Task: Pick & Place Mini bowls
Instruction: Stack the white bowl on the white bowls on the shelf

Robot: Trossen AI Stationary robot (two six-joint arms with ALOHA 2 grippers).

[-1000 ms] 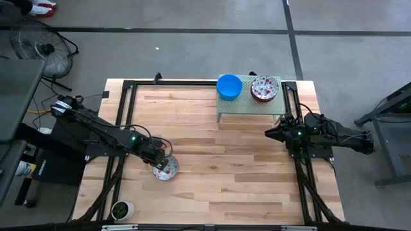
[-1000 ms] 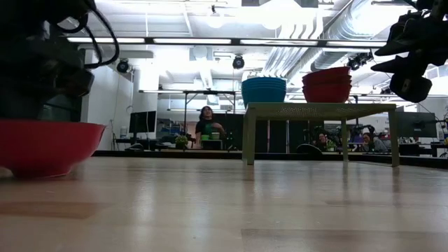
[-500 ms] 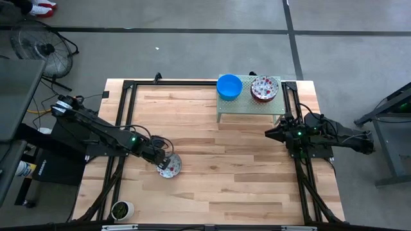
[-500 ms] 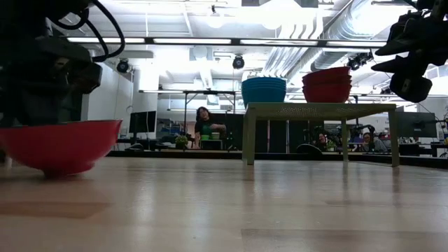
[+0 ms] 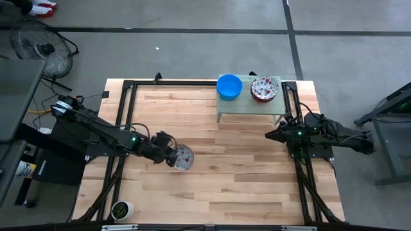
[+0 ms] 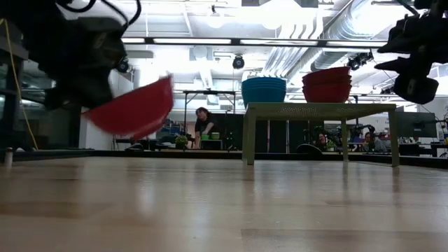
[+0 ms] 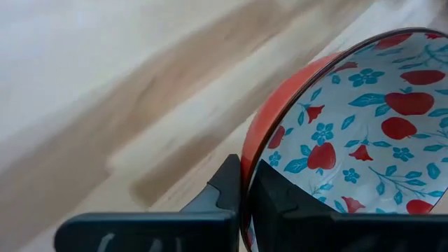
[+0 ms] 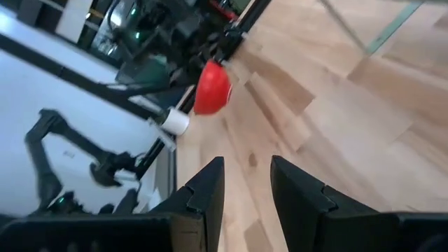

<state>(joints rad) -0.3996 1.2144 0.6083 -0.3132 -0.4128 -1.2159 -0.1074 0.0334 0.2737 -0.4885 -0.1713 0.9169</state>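
Observation:
My left gripper, left of the table's middle, is shut on one mini bowl, red outside and white with a red and blue floral pattern inside. The low view shows this bowl in the air and tipped. A stack of blue bowls and a stack of floral bowls rest by their bases on a small green stand at the far edge. My right gripper waits open above the table's right side, holding nothing. My left gripper pinches the bowl's rim, on the side toward the table's left. One finger is on the red outer wall and the other is inside. The fingers come at a steep downward slant from the table's left. The bowl is lifted clear and tilted.
A small white cup with a green plant stands near the table's near left corner. The green stand's legs rise from the far part of the table. Bare wood lies between the two arms. People sit in the room beyond the table.
My left gripper has risen and moved toward the table's right with the floral bowl. The bowl sat on the table a second ago; it now hangs clear of the wood and has tipped, its opening turned partly sideways.

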